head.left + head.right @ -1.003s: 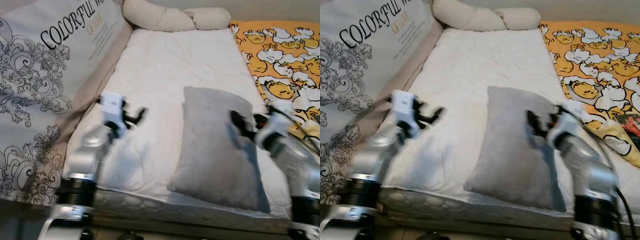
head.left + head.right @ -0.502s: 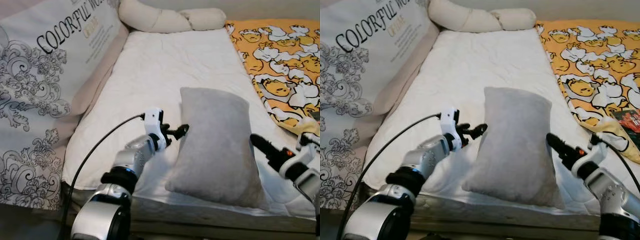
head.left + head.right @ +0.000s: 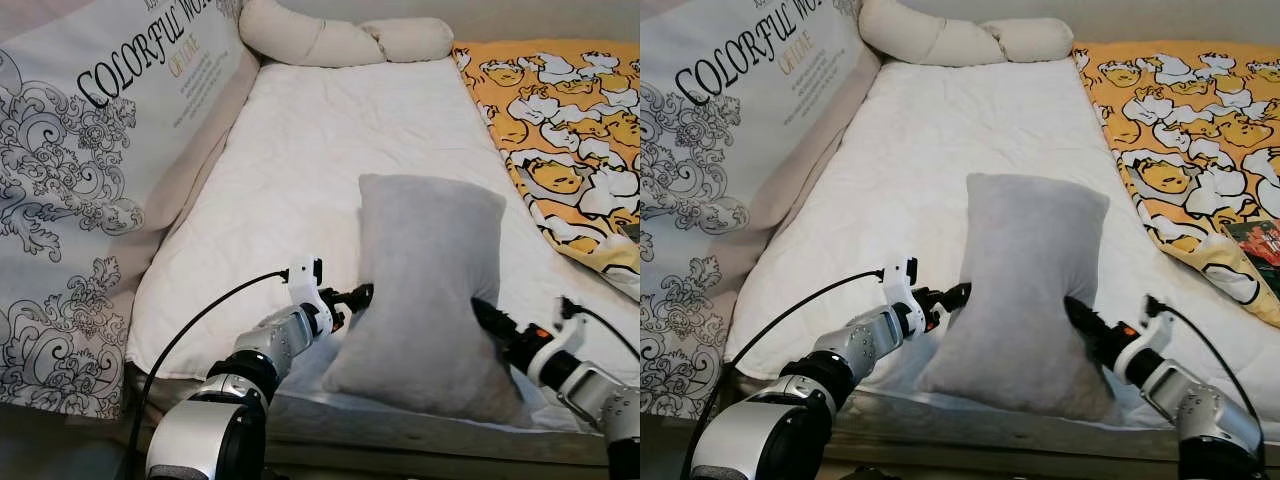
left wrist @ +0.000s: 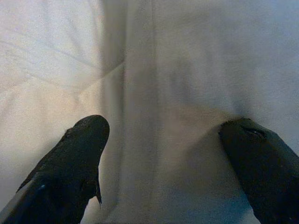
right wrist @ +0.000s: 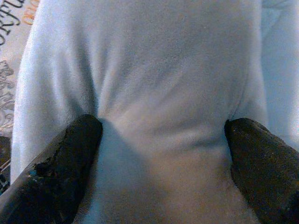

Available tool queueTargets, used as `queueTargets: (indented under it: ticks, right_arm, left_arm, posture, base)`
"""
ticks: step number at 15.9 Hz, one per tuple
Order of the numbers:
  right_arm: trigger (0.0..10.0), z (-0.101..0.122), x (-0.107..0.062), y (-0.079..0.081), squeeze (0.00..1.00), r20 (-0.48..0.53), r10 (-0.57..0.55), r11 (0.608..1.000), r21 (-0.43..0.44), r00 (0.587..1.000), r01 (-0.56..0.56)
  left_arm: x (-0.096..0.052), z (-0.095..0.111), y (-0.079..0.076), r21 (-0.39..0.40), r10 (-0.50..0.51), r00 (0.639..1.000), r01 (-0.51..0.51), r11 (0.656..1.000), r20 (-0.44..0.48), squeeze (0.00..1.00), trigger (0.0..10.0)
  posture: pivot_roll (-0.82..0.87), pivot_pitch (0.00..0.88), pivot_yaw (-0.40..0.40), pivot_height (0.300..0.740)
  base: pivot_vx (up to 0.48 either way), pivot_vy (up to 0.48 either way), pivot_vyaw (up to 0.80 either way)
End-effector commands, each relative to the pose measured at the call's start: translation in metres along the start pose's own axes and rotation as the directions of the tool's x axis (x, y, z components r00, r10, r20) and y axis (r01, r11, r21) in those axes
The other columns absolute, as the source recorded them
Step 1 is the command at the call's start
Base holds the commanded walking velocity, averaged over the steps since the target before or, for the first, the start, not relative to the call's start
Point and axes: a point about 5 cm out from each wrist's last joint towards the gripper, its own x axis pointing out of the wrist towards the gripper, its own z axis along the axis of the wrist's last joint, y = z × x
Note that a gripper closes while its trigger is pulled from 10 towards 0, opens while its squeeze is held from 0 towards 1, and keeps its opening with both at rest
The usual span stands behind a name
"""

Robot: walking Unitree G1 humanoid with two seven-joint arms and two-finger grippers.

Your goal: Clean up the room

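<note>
Pressed in from both sides within the last half second: left end effector (image 3: pixel 362 293) at 9 o'clock and right end effector (image 3: pixel 480 310) at 3 o'clock, both spread wide, squeezing grey pillow (image 3: pixel 428 270) near the foot edge of white mattress (image 3: pixel 300 150). Lift looks imminent.

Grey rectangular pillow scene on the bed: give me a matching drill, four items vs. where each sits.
Items:
1. grey rectangular pillow
2. orange cartoon-print blanket
3. cream bolster cushion
4. white panel with black scrollwork and lettering

Places:
A. at the head of the white mattress
B. along the mattress's left side
C. near the mattress's foot edge, between the left gripper and right gripper, both pressing into it
D. on the right of the mattress

Pairs: 1-C, 2-D, 3-A, 4-B
</note>
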Motion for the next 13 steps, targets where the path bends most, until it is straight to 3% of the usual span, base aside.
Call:
queueTargets:
  ticks: [1,2,3,4,5,8,9,10,11,13]
  right_arm:
    - [8.7,-0.004,0.005,0.007,0.00,-0.019,0.038,0.999,-0.005,0.999,-0.038]
    - [5.2,-0.005,0.007,0.009,0.00,-0.026,0.050,0.999,-0.011,0.998,-0.051]
    - [3.3,-0.007,0.009,0.011,0.00,-0.037,0.065,0.998,-0.021,0.997,-0.066]
    - [2.7,-0.007,0.011,0.013,0.00,-0.045,0.072,0.997,-0.033,0.996,-0.074]
    - [0.0,-0.007,0.013,0.017,0.00,-0.047,0.088,0.995,-0.043,0.995,-0.090]
    - [0.0,-0.006,0.016,0.020,0.00,-0.056,0.087,0.994,-0.064,0.995,-0.091]
    - [0.0,-0.006,0.016,0.019,0.00,-0.059,0.081,0.994,-0.074,0.995,-0.085]
    - [0.0,-0.005,0.016,0.019,0.00,-0.061,0.078,0.993,-0.081,0.995,-0.083]
    - [0.0,-0.005,0.016,0.020,0.00,-0.062,0.081,0.993,-0.083,0.995,-0.086]
    - [0.0,-0.005,0.017,0.020,0.00,-0.064,0.082,0.992,-0.087,0.995,-0.087]
  left_arm:
    - [0.022,-0.021,-0.053,-0.083,-0.165,0.986,0.163,0.983,-0.020,0.00,10.0]
    - [0.025,-0.025,-0.061,-0.074,-0.201,0.979,0.198,0.977,-0.034,0.00,10.0]
    - [0.027,-0.031,-0.071,-0.048,-0.251,0.966,0.249,0.967,-0.058,0.00,10.0]
    - [0.028,-0.034,-0.078,-0.032,-0.293,0.953,0.291,0.956,-0.076,0.00,10.0]
    - [0.029,-0.038,-0.085,-0.018,-0.331,0.938,0.331,0.943,-0.106,0.00,10.0]
    - [0.030,-0.049,-0.087,0.015,-0.275,0.943,0.283,0.959,-0.188,0.00,10.0]
    - [0.031,-0.047,-0.087,0.018,-0.269,0.948,0.276,0.961,-0.169,0.00,6.9]
    - [0.031,-0.044,-0.087,0.020,-0.268,0.952,0.274,0.961,-0.150,0.00,2.3]
    - [0.032,-0.042,-0.087,0.023,-0.273,0.951,0.279,0.960,-0.143,0.00,0.0]
    - [0.032,-0.041,-0.088,0.021,-0.278,0.950,0.284,0.959,-0.142,0.00,0.0]
  posture:
    - [-0.19,0.000,0.086,0.740]
    - [-0.20,0.000,0.088,0.740]
    - [-0.20,0.000,0.089,0.740]
    - [-0.20,0.000,0.090,0.740]
    - [-0.20,0.000,0.091,0.740]
    - [-0.21,0.000,0.091,0.740]
    - [-0.21,0.000,0.090,0.740]
    - [-0.21,0.000,0.087,0.740]
    - [-0.21,0.000,0.086,0.740]
    - [-0.20,0.000,0.086,0.740]
  base:
    - [0.000,0.000,0.00]
    - [0.000,0.000,0.00]
    - [0.000,0.000,0.00]
    - [0.000,0.000,0.00]
    - [0.000,0.000,0.00]
    - [0.000,0.000,0.00]
    - [0.000,0.000,0.00]
    - [0.000,0.000,0.00]
    - [0.000,0.000,0.00]
    - [0.000,0.000,0.00]
